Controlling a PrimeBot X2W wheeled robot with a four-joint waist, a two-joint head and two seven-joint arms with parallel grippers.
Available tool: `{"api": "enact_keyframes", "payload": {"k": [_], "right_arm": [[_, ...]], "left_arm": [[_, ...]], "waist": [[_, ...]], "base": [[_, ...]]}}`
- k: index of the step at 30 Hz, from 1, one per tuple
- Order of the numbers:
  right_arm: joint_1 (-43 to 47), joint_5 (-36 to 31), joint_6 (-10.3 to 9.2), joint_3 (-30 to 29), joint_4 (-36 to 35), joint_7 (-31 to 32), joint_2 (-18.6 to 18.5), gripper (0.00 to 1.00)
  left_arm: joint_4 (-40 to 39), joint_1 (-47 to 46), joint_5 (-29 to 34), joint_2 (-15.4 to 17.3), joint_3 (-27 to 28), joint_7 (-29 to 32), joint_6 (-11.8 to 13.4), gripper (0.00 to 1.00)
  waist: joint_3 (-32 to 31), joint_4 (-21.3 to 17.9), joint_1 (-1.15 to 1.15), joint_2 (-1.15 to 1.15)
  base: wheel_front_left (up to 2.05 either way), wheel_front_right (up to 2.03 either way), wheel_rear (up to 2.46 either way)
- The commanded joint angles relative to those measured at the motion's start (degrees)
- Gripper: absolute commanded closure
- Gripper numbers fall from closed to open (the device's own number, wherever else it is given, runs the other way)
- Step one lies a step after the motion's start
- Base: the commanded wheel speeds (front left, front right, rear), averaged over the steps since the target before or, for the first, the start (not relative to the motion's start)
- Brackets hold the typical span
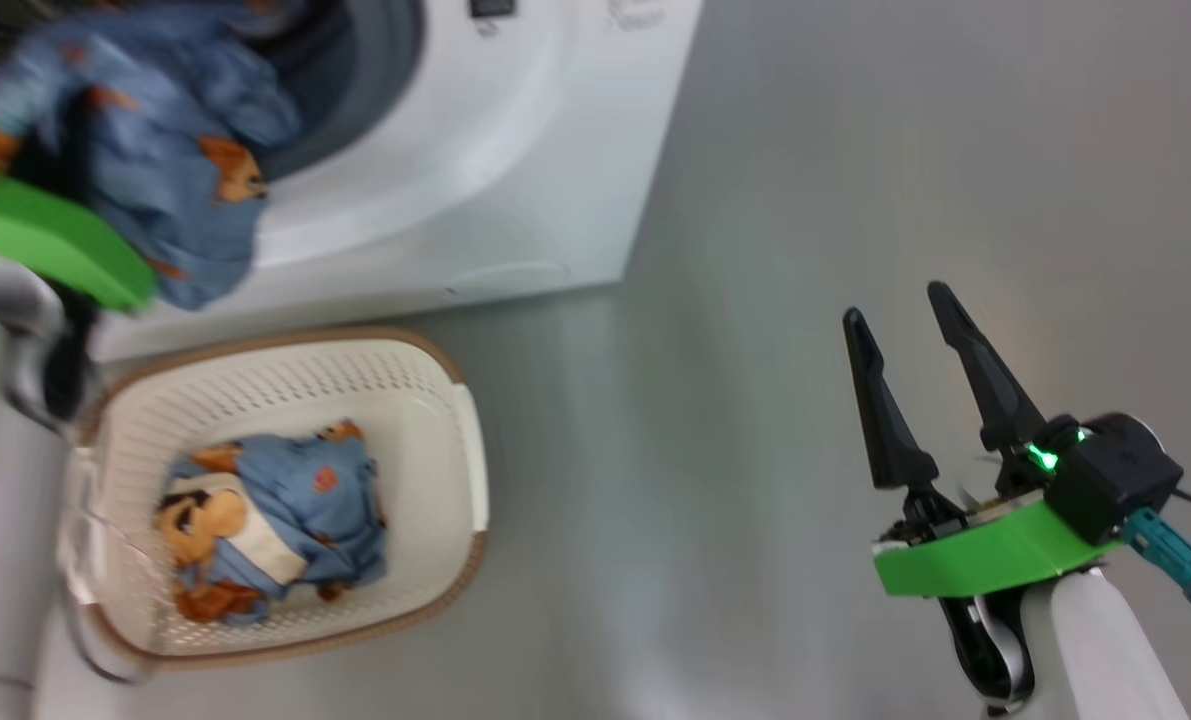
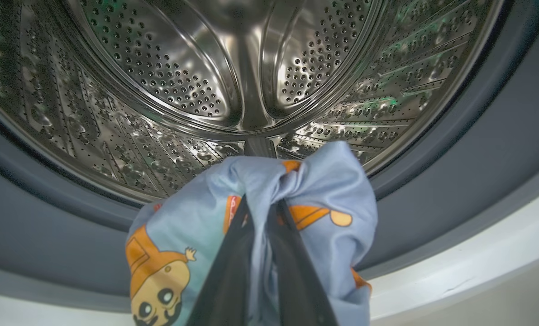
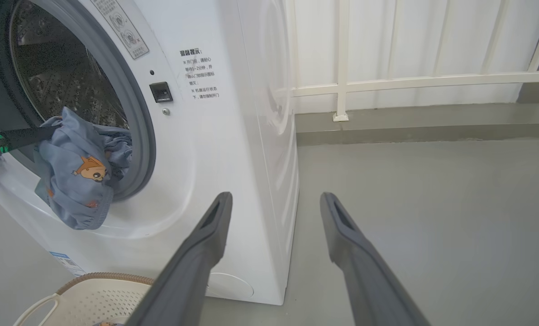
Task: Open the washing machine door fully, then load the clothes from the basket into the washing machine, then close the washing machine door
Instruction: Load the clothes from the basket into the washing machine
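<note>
- The washer (image 1: 515,150) fills the upper left of the head view, its mouth uncovered.
- Grey floor (image 1: 855,150) takes the right half of that view. In the right wrist view a white railing (image 3: 341,81) runs across the top, behind the floor.
- The steel drum (image 2: 160,68) spreads over the upper part of the left wrist view. No cloth can be seen in the part that shows.
- The grey gasket (image 2: 455,181) rings the drum and curves down both sides of that frame.
- The basket (image 1: 425,420) stands at the lower left of the head view, just below the washer's front.
- One garment (image 2: 323,181) hangs at the mouth, bunched around the gripper's fingers and drooping over the lower gasket, just short of the drum.
- A second garment (image 1: 275,520) lies crumpled on the basket's floor.
- The left gripper (image 2: 261,213) rises from bottom centre of its wrist view, fingers nearly together and pinching the hanging garment.
- The right gripper (image 1: 896,303) sits at the lower right of the head view, over bare floor and well apart from washer and basket. Its fingers are spread wide and hold nothing.
</note>
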Motion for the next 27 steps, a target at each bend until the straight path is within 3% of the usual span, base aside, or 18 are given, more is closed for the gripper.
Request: {"api": "enact_keyframes", "payload": {"k": [1, 6, 12, 18, 27], "right_arm": [[-1.21, 0.71, 0.09, 1.84, -0.75, -0.85, 0.02, 0.00], [-3.61, 2.41, 0.09, 3.30, 0.57, -1.52, 0.02, 0.00], [-6.04, 4.53, 0.09, 4.41, 0.25, -1.65, 0.02, 0.00], [-6.66, 5.46, 0.09, 4.83, -0.19, -1.66, 0.02, 0.00], [-6.90, 5.71, 0.09, 5.31, -0.32, -1.67, 0.02, 0.00]], "left_arm": [[0.15, -3.75, -0.76, 4.05, 1.64, 1.61, -0.54, 1.00], [3.57, -11.24, -2.23, 8.12, 1.41, 7.82, -1.20, 1.00], [4.50, -18.33, -2.34, 12.47, 1.42, 8.83, -1.42, 1.00], [4.59, -23.45, -0.93, 14.56, 2.19, 4.26, -0.07, 1.00], [5.09, -29.96, 3.05, 16.01, 2.14, -9.03, 2.70, 1.00]], "waist": [[6.59, -5.65, 0.00, 0.00], [10.11, -8.39, 0.00, 0.00], [13.41, -10.97, 0.00, 0.00], [14.91, -12.11, 0.00, 0.00], [15.42, -12.36, 0.00, 0.00]], "base": [[0.00, 0.00, 0.00], [0.00, 0.00, 0.00], [0.00, 0.00, 0.00], [0.00, 0.00, 0.00], [0.00, 0.00, 0.00]]}}
